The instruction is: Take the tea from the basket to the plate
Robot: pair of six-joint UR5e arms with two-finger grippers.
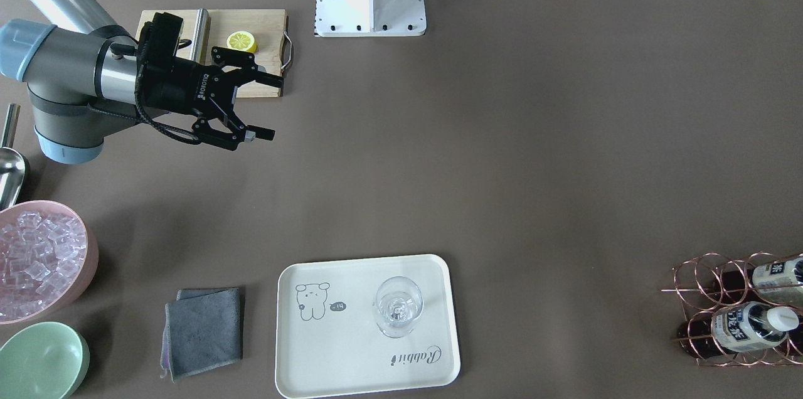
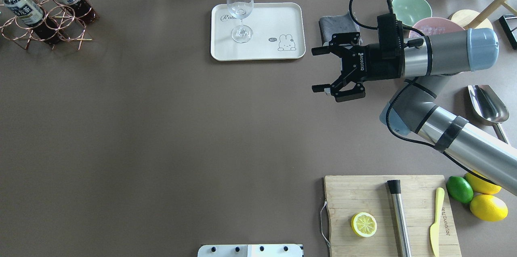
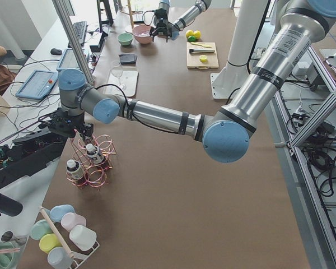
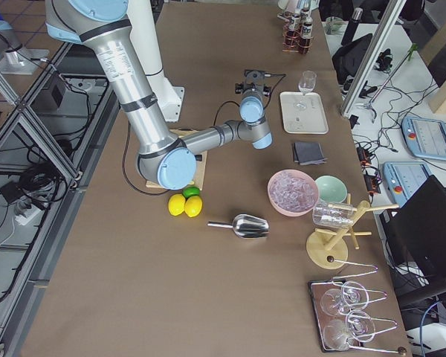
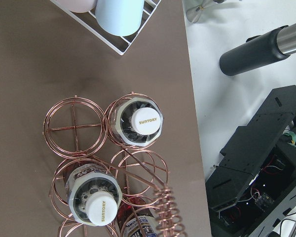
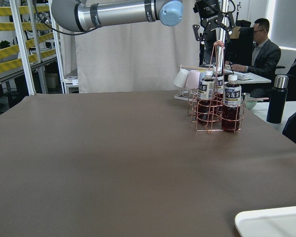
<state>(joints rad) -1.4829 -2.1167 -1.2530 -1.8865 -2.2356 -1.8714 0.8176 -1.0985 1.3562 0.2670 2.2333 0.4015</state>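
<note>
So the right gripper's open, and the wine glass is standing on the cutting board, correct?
Not quite. The wine glass stands upright on the cream tray, as the overhead exterior view shows. The right gripper is open, as you said.

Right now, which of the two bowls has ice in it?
The pink bowl, filled with clear ice cubes. The green bowl next to it is empty.
</note>
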